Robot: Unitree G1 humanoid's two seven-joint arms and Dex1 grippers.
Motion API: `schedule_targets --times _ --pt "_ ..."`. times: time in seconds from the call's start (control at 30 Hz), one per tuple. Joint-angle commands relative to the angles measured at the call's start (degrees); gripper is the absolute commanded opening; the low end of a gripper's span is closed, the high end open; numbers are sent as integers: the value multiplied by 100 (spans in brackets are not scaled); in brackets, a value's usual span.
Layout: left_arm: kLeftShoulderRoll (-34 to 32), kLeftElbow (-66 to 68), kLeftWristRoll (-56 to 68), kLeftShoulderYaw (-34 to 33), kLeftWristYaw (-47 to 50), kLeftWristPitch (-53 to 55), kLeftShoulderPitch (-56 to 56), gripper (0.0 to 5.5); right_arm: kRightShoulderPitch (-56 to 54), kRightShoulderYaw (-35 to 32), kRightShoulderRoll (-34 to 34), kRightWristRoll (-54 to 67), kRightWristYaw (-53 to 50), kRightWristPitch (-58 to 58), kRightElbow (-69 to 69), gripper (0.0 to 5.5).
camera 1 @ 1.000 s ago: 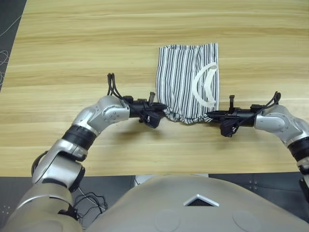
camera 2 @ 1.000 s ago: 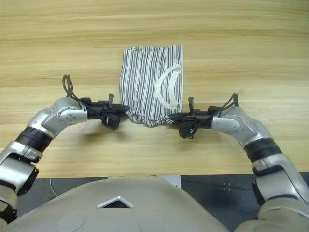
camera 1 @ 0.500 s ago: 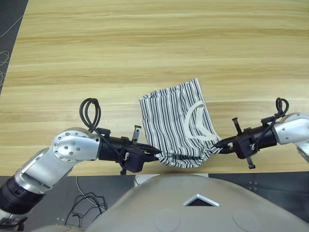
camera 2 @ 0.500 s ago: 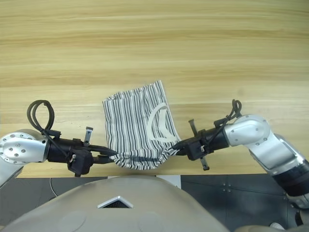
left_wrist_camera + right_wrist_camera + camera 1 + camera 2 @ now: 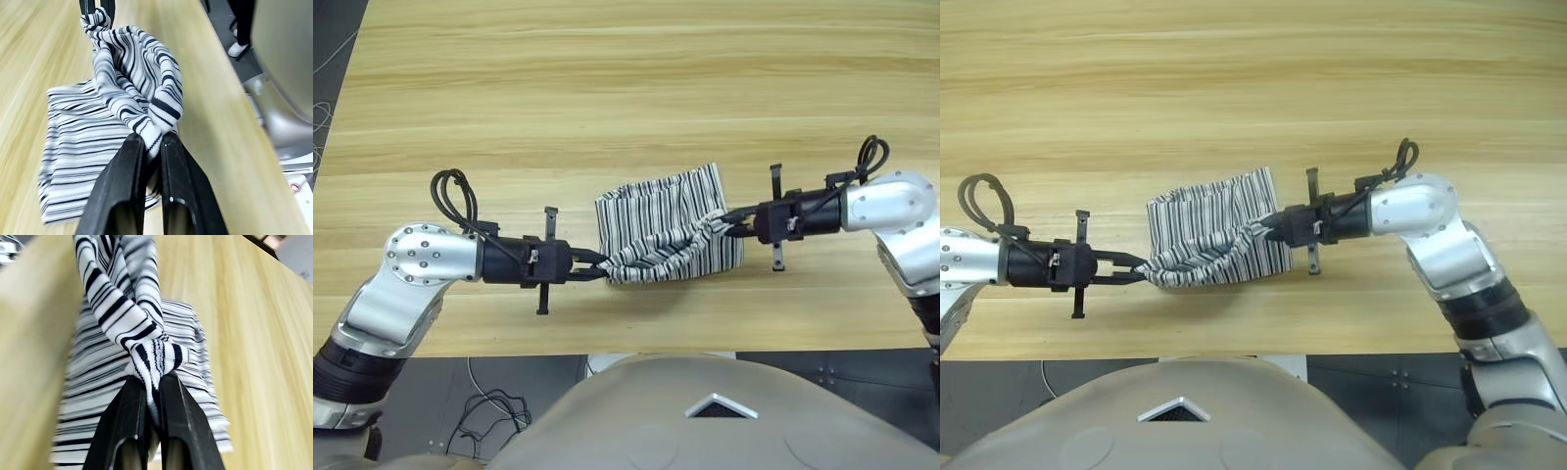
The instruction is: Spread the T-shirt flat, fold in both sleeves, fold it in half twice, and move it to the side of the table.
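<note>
Two clenched claws share this fold: my left gripper (image 5: 595, 266) pinches one near corner of the striped T-shirt (image 5: 656, 211) and my right gripper (image 5: 731, 218) pinches the other. The cloth is bunched between them at lower centre of the head view, its far part resting on the table (image 5: 607, 78). To do it well, I should carry both corners level and together, then lay the hem square on the far edge before letting go. My left forearm lies horizontal from lower left; my right reaches in from the right edge, higher in the frame.
</note>
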State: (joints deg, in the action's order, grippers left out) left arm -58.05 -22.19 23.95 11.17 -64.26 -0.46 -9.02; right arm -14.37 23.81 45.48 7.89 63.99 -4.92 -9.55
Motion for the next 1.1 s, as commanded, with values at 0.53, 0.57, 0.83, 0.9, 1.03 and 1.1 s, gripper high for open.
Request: schedule_targets --times 0.53,0.57,0.83,0.9,1.03,1.1 --pt "1649 3016 -983 64 183 18 1589 26 -910 -16 -1261 -1079 -476 -1060 2682 10" --pt "1681 3119 -1006 80 137 4 1580 26 -920 -28 -1310 -1064 -469 -1096 2764 10" --pt "1883 4345 -1611 -134 654 -534 2010 123 -1280 -294 -1646 -1316 -1112 -1466 3569 152" --pt "1908 4722 -1720 -293 883 -723 2195 123 -1373 -346 -1610 -1434 -1245 -1610 3761 157" --pt "1928 5054 -1728 -555 1054 -973 2358 123 -1448 -468 -1482 -1458 -1260 -1756 3910 157" --pt "1975 5150 -1733 -626 1090 -1049 2413 123 -1435 -513 -1439 -1472 -1236 -1795 3918 157"
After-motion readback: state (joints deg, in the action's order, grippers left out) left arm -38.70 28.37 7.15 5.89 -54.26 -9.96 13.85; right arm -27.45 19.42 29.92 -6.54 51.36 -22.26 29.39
